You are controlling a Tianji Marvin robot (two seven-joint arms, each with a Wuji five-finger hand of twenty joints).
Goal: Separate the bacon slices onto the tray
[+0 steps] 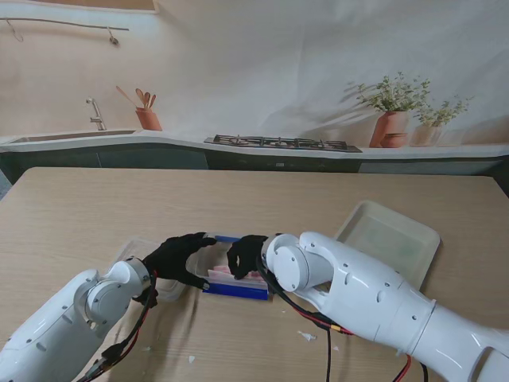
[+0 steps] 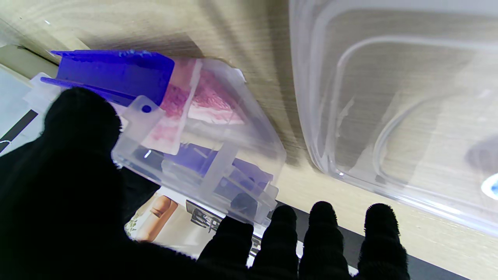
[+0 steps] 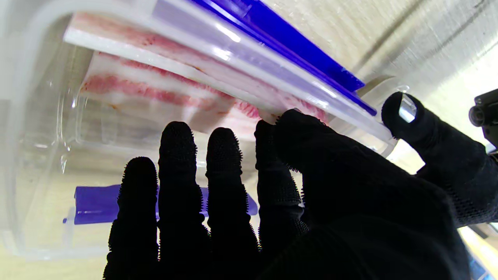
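I count two black-gloved hands on the table: my left hand (image 1: pixel 179 256) and my right hand (image 1: pixel 245 255). Between them sits one clear box with blue clips (image 1: pixel 235 280), holding at least two bacon slices (image 3: pixel 163 93). One tray (image 1: pixel 390 237) lies far right, and one clear lid (image 2: pixel 397 97) near left.

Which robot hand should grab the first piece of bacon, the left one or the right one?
Probably the right hand. Its fingertips already reach the bacon slices inside the clear box, and the tray lies on its side. The left hand sits at the box's left end, seemingly steadying it.
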